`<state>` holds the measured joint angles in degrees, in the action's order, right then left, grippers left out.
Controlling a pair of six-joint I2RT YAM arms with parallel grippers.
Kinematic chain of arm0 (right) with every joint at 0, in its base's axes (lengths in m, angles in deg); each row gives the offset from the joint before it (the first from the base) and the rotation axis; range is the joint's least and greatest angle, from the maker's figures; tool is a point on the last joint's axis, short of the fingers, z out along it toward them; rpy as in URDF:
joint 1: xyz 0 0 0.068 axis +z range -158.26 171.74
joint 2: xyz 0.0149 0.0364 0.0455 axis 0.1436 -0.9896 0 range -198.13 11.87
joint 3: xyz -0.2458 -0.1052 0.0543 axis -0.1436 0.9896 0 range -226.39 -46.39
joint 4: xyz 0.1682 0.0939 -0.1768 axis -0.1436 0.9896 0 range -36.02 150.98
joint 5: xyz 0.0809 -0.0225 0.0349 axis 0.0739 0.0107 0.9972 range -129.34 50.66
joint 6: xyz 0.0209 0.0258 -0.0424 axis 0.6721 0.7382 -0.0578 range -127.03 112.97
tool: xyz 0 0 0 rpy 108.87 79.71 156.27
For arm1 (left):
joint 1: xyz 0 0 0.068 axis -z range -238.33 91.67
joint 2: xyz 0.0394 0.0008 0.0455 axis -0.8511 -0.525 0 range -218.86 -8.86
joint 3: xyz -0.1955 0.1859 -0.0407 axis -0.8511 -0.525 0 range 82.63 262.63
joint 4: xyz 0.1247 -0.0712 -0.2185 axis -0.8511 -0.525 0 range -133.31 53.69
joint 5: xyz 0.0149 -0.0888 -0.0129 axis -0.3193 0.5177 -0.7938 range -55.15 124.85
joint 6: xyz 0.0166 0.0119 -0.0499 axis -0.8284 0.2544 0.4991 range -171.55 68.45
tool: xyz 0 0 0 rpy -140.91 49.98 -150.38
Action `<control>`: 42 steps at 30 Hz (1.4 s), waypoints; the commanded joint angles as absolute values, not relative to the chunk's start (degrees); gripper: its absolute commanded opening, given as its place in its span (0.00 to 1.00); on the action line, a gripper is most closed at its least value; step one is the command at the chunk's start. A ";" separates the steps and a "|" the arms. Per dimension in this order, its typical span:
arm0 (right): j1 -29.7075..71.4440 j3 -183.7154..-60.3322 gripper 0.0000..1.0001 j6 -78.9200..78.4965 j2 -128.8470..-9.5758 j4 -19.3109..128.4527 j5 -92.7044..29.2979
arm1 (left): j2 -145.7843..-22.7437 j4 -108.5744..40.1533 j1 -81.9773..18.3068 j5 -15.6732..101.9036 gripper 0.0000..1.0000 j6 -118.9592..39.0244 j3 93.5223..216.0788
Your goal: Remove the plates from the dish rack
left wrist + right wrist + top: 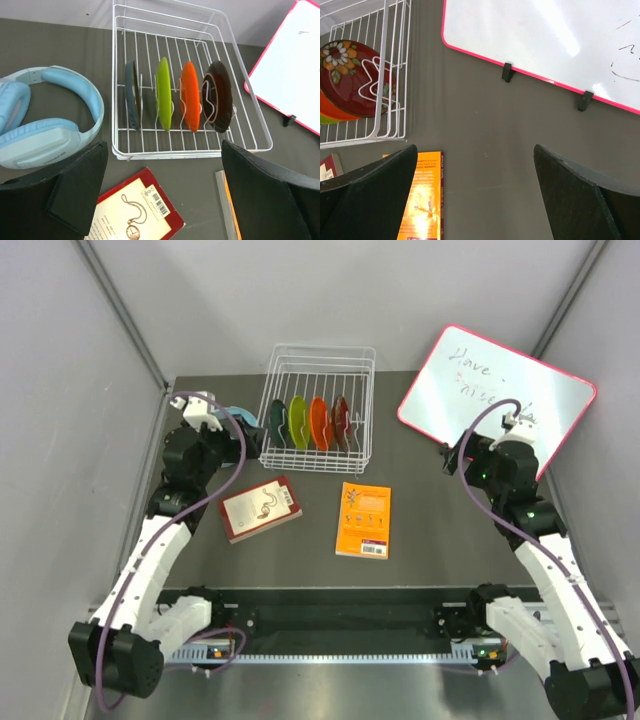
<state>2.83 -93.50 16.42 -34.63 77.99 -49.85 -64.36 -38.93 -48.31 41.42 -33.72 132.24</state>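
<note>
Plates (318, 423), four, stand on edge in the slot wires of the dish rack (314, 468), side by side: teal plate (132, 95) at the rack's left end, then lime plate (164, 97), orange plate (190, 100), and dark red floral plate (350, 75) at its right end. The wires hold each upright with a gap between neighbours, which looks meant to leave a rim free to pinch from above. None is out of the rack yet, so the task is at its start by my reading. Left pincer (164, 165) is spread wide with nothing between its jaws, hanging off the rack's front-left corner and looking down into it. All four plates lie ahead of its fingertips, apart from them. Right pincer (475, 150) is likewise spread and empty, off the rack's right side and well apart; only the floral plate, part of the orange one and a sliver of lime show in its view. Blue headphones (50, 120) lie close left of the rack and may crowd that approach. Red book (135, 210) and orange book (363, 520) lie on the table (430, 510) in front of the rack, and the whiteboard (495, 390) stands to the rack's right.
</note>
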 commanded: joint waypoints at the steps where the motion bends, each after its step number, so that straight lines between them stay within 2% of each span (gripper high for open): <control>1: 3.26 -92.97 1.00 14.95 -34.36 75.60 -51.29 | -64.84 -34.48 -48.14 39.50 0.99 -34.58 132.91; 10: 3.17 -92.88 1.00 13.28 -37.79 75.16 -51.91 | -71.25 -29.64 -46.92 47.69 0.97 -33.97 133.43; 14: 3.25 -92.88 1.00 13.19 -37.70 74.72 -52.26 | -74.33 -26.57 -42.43 42.25 0.94 -35.72 134.83; 16: 3.17 -92.53 1.00 13.36 -37.79 74.02 -52.00 | -77.49 -25.42 -40.51 41.45 0.90 -35.47 136.32; 30: 3.17 -90.69 1.00 14.68 -43.50 71.56 -51.21 | -101.91 -18.65 -26.44 35.38 0.86 -34.94 149.95; 42: 3.17 -90.42 1.00 14.51 -45.87 70.59 -51.39 | -114.40 -14.88 -23.53 22.91 0.82 -35.81 156.72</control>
